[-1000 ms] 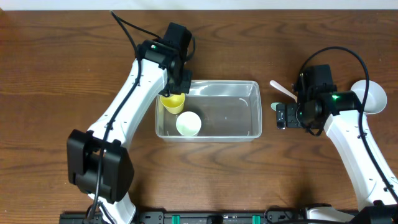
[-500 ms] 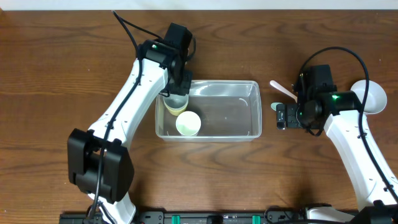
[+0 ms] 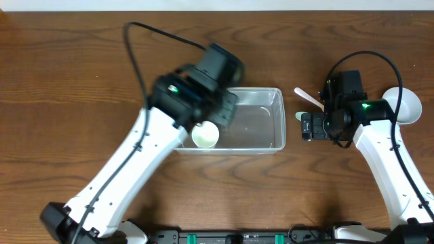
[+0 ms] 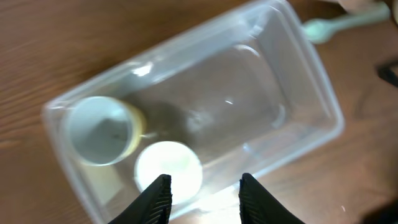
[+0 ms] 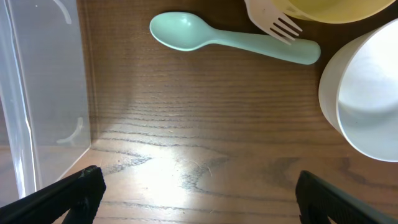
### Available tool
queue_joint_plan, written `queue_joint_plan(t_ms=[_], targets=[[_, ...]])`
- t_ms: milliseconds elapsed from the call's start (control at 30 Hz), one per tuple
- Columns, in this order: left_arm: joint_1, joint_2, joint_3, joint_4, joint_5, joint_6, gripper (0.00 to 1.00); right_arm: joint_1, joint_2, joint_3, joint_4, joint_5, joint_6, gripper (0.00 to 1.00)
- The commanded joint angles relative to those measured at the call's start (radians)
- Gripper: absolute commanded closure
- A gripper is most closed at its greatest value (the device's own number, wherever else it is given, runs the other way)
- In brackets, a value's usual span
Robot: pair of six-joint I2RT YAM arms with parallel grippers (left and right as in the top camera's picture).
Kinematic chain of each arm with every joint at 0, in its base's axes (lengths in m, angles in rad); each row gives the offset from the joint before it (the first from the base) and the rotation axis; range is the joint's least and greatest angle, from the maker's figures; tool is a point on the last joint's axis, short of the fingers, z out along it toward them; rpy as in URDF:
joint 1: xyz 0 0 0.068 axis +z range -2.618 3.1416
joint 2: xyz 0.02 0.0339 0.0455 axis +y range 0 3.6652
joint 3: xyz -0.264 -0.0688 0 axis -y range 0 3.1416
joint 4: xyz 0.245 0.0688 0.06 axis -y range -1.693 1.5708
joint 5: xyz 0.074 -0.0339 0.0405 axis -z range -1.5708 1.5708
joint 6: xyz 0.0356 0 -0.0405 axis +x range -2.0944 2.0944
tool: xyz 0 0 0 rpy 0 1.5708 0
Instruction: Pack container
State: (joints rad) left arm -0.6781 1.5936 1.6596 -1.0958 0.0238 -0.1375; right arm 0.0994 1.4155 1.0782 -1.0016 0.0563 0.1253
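Across the whole workspace runs the brown wooden table (image 3: 68, 68), and both arms reach over it from my near edge. Largest on screen is the left arm (image 3: 135, 156), blurred in the overhead view, with its wrist covering one end of the container (image 3: 254, 118). That clear rectangular bin sits near the middle of the table, resting flat with its long side running left to right. The right arm (image 3: 393, 163) stands off to the container's right, apart from it. From the left wrist camera I look straight down into the bin: the left gripper (image 4: 204, 178) hangs above it with its jaws parted and nothing between them, so that hand is released. The right gripper (image 5: 198, 177) is spread wide above bare wood beside the container's end wall, also empty. Past it I see a white bowl (image 5: 367, 99) and, at the top edge of the right wrist view, part of a yellow bowl (image 5: 329, 7). Inside the container, at one end, stand three cups upright: a yellow cup (image 4: 102, 129) with a pale grey cup nested in it and a white cup (image 4: 168, 171) just beside it. Outside, a mint green spoon (image 5: 230, 38) lies flat on the table, and a white fork (image 5: 277, 22) rests its tines over the spoon's handle.
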Motion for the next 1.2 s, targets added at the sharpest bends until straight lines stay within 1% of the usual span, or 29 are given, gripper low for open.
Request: queue_joint_plan(t_ms=[0,233,300,400,533,600,733,967,1167], targets=[[-0.049,0.072,-0.013,-0.006,-0.005,-0.003,0.63,-0.008,0.003,0.016,-0.002,0.007,0.008,0.01],[-0.065,0.25,-0.019,-0.004,-0.005,-0.002,0.63,-0.009,0.003,0.016,-0.004,0.007,0.008,0.01],[-0.065,0.278,-0.019,-0.002,-0.005,-0.001,0.63,-0.009,0.003,0.016,0.002,0.007,0.008,0.01],[-0.064,0.286,-0.019,0.012,-0.021,0.014,0.63,-0.009,0.003,0.016,0.034,0.007,0.009,0.01],[-0.047,0.271,0.014,0.012,-0.112,0.033,0.62,-0.009,0.003,0.034,0.071,0.007,0.016,0.01],[-0.019,0.257,0.037,0.008,-0.126,0.048,0.62,-0.009,0.003,0.063,0.065,0.007,0.016,0.01],[0.094,0.223,0.08,0.013,-0.126,0.048,0.61,-0.01,0.003,0.158,0.034,0.024,0.015,0.01],[0.397,0.165,0.101,0.007,-0.103,0.047,0.61,-0.037,0.037,0.345,-0.019,0.049,-0.059,0.01],[0.665,0.122,0.101,0.004,0.059,0.031,0.55,-0.111,0.17,0.434,-0.066,0.043,-0.09,0.01]])
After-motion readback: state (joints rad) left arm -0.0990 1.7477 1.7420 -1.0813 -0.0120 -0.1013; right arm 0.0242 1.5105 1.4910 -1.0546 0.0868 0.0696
